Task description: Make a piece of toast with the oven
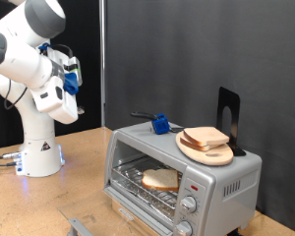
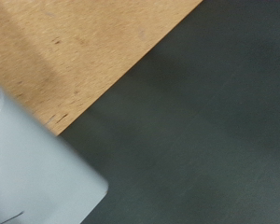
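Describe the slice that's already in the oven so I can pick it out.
Find the silver oven at the exterior view's bottom right. In its open front, one pale slice lies flat on the wire rack. The other slices are stacked on the wooden plate on top.

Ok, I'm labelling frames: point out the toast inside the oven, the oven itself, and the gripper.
piece of toast (image 1: 160, 179): exterior view, middle of the slice.
oven (image 1: 222, 178): exterior view, silver side wall.
gripper (image 1: 74, 71): exterior view, between the fingertips.

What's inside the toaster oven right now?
One slice of bread lies on the wire rack inside the toaster oven. The oven's metal top and side walls hide the rest of the interior.
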